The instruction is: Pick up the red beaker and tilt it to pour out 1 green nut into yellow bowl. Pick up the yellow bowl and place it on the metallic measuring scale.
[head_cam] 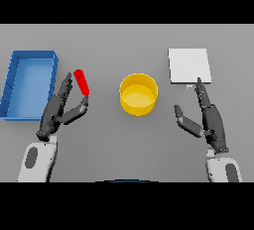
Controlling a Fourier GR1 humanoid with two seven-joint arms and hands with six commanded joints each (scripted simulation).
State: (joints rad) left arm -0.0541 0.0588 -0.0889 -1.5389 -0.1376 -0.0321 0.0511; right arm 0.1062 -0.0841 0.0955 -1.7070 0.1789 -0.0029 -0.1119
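Observation:
The red beaker (82,81) is a slim red tube, leaning a little, left of centre on the grey table. My left hand (58,109) is right beside it, fingers straight along its left side and thumb reaching up under its lower end, not closed round it. The yellow bowl (138,93) stands in the middle of the table; I cannot make out anything inside it. The metallic measuring scale (189,65) is a pale square plate at the back right. My right hand (209,117) rests open in front of the scale, fingertips near its front edge.
A blue open tray (15,78) sits at the far left, just beyond my left hand.

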